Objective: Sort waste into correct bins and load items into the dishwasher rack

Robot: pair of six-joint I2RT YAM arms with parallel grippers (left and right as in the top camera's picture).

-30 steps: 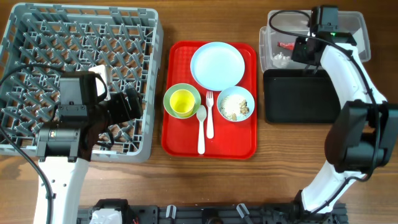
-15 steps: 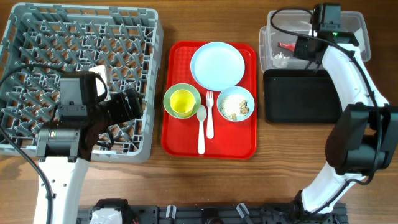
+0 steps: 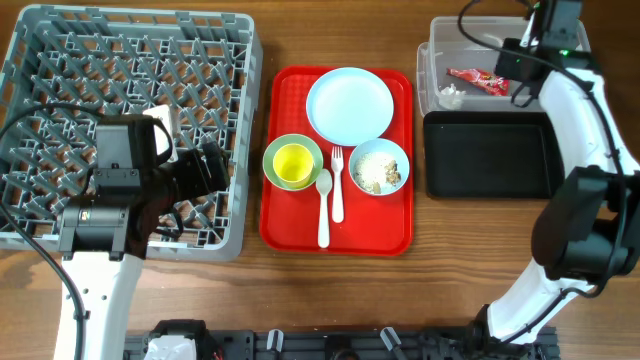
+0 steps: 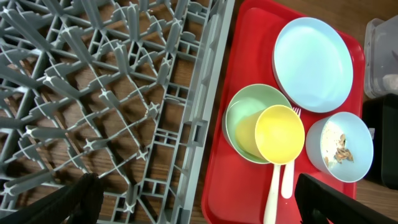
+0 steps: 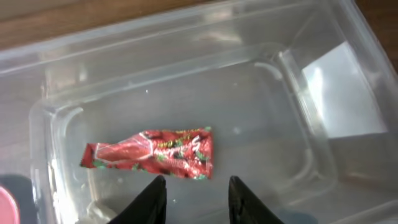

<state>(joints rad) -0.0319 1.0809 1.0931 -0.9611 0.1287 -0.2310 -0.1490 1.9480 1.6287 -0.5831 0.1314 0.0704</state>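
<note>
Seeing the right pincer (image 5: 198, 202) hanging over the clear tub (image 5: 323, 143), fingers standing apart w/ an open gap between, gripping nothing. Seeing the red wrapper (image 5: 152, 154) lying flat on the tub floor, below the fingertips and not touching them. Finding also the crumpled white paper (image 3: 450, 96) in the same tub, at its left end, near the wrapper but apart from it. Seeing the black tray (image 3: 488, 155) sitting just beside the tub, on the side nearer to the robot, w/ nothing visible inside.

Seeing the left pincer (image 4: 199, 205) hovering over the near right part of the grey rack (image 3: 130, 60), fingers spread wide apart, holding nothing.

Finding all dishes resting on the red serving tray (image 3: 300, 210), in the middle of the bench (image 3: 330, 290), btw. rack and bins. Seeing the white plate (image 3: 350, 105) at the far end of this tray. Seeing the yellow cup (image 3: 293, 163) standing upright inside the green bowl (image 3: 272, 150) at the left, and the blue bowl (image 3: 402, 160) at the right, carrying the beige crumbs (image 3: 375, 172). Seeing the white fork (image 3: 338, 195) and the spoon (image 3: 324, 215) lying side by side btw. the two bowls, handles pointing toward the robot, spoon at left of fork. Not managing to tell if these two are touching.
</note>
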